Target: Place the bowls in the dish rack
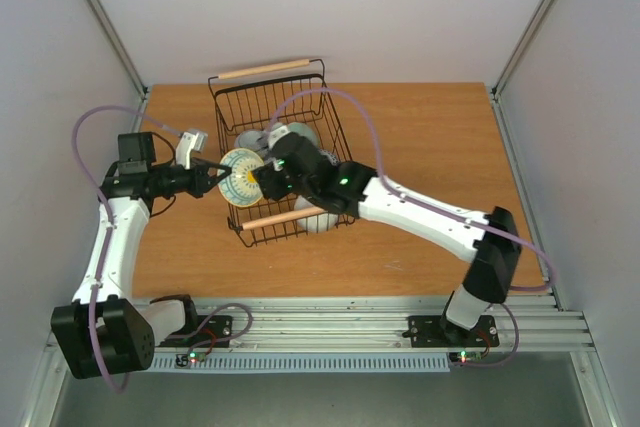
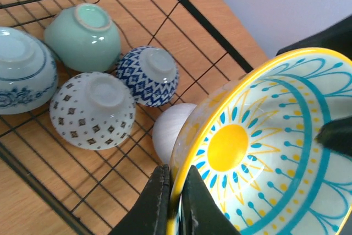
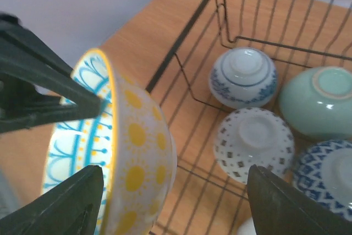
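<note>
A sunburst bowl [image 2: 247, 152], yellow and teal, stands on edge over the black wire rack's [image 1: 258, 105] left wall. Inside, a mint bowl [image 2: 83, 37], lattice bowl [image 2: 148, 75], dotted bowl [image 2: 92, 109] and floral bowl [image 2: 22, 70] sit clustered upside down, with a white bowl [image 2: 173, 130] just beside them.

Plain white walls [image 1: 350, 7] box in a wooden tabletop [image 1: 430, 147], metal rail [image 1: 330, 322] running along the near edge.
</note>
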